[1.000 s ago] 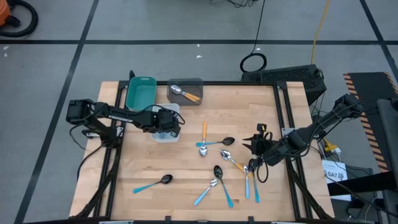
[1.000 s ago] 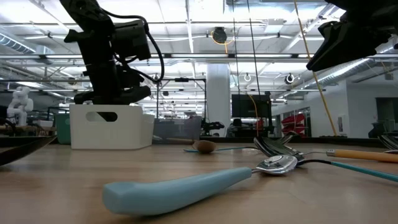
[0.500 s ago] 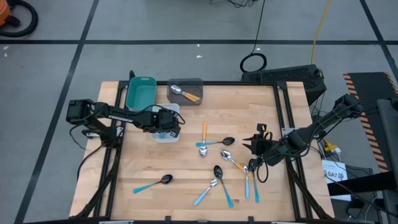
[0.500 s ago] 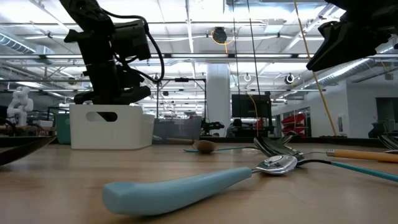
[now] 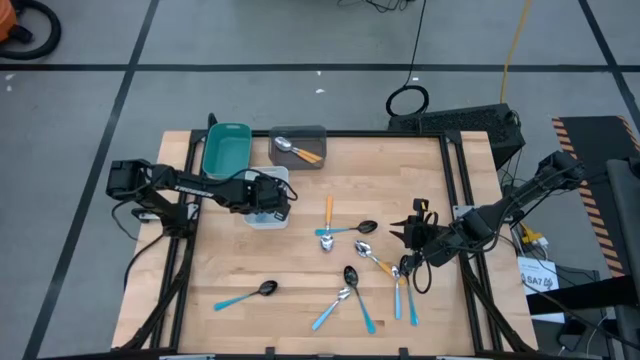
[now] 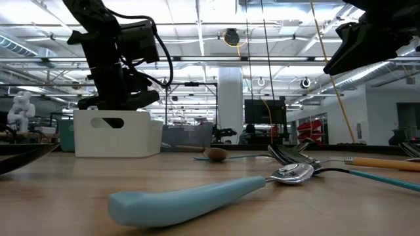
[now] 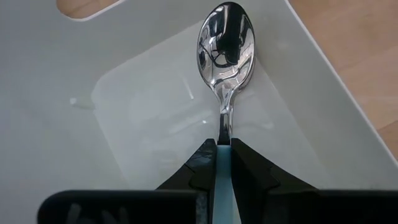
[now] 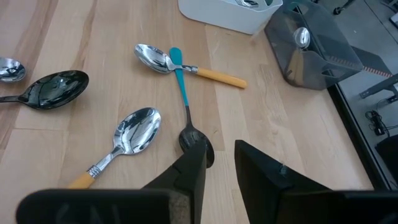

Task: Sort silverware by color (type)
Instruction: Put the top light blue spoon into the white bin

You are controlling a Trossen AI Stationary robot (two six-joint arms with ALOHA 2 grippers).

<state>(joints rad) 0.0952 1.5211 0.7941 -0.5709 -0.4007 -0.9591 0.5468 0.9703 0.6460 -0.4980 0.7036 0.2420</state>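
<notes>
My left gripper (image 5: 272,203) reaches down into the white tray (image 5: 262,216), shut on a spoon (image 7: 225,43) with a shiny silver bowl and a light-blue handle. My right gripper (image 5: 410,232) hangs open above the right half of the table, holding nothing. Just beyond its fingers (image 8: 221,165) lies a black-bowled spoon with a blue handle (image 8: 185,106). Several more spoons, with orange or blue handles, lie flat on the wood at mid-table (image 5: 355,260). Two spoons with orange handles lie in the grey tray (image 5: 312,133). My left gripper pinches the spoon's light-blue handle (image 7: 224,163) between its two fingers, close to the silver neck. The fingers slant down into the white tray and lie along the handle. The bowl (image 7: 226,34) points ahead, low beside the tray's wall; whether it touches the floor cannot be told.
A teal tray (image 5: 226,150) stands at the table's far left, beside the grey tray. A lone blue-handled spoon (image 5: 245,295) lies near the front left. In the low view another blue handle (image 6: 190,200) lies in the foreground. Bare wood shows at the table's far right.
</notes>
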